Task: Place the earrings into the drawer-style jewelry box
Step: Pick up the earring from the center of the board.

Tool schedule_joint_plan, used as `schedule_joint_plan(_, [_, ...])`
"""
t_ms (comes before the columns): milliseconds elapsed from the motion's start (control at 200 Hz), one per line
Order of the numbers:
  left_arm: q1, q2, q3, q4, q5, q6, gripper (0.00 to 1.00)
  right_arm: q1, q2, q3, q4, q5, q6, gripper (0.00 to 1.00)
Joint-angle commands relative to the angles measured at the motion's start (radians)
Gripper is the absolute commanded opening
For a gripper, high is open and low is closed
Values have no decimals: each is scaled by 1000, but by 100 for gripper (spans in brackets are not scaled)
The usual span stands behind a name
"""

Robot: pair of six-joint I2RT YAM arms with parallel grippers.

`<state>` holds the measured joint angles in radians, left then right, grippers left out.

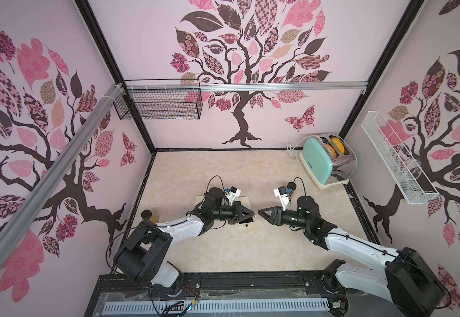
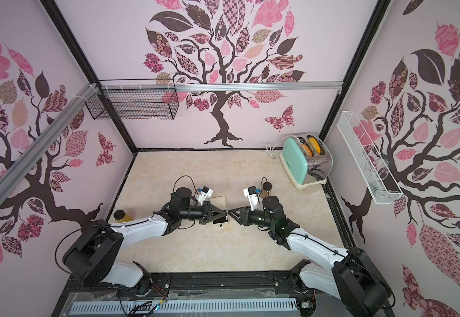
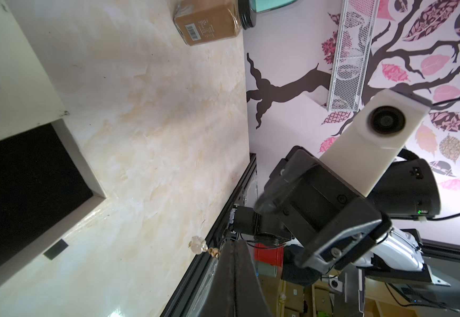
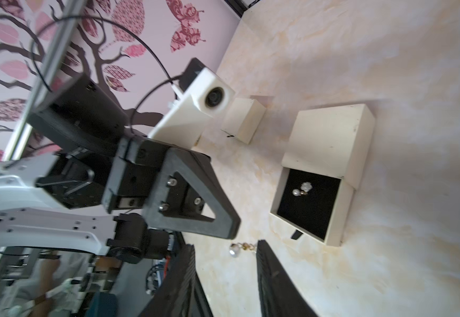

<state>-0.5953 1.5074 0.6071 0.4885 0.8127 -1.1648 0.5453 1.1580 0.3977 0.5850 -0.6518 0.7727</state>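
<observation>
One earring, a pale bead on gold links, is pinched at the tip of the fully closed left jaws. It hangs above the worktop near its centre, just beside the open drawer of the jewelry box. More pale earrings lie on the drawer's black lining. Right jaws stand apart, gripping nothing.

Your black triangular left gripper is pinched on a pearl-and-gold earring; your matching right gripper faces it tip to tip, fingers parted.
</observation>
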Motion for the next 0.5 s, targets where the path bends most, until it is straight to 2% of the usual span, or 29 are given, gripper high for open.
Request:
schedule_joint_plan(0, [1, 25, -27, 228, -22, -187, 0, -32, 36, -32, 272, -172, 234, 38])
schedule_joint_plan(195, [2, 20, -41, 282, -38, -230, 0, -63, 52, -61, 301, -159, 249, 36])
schedule_joint_plan(495, [-3, 25, -63, 352, -40, -265, 0, -72, 104, -12, 242, -154, 157, 32])
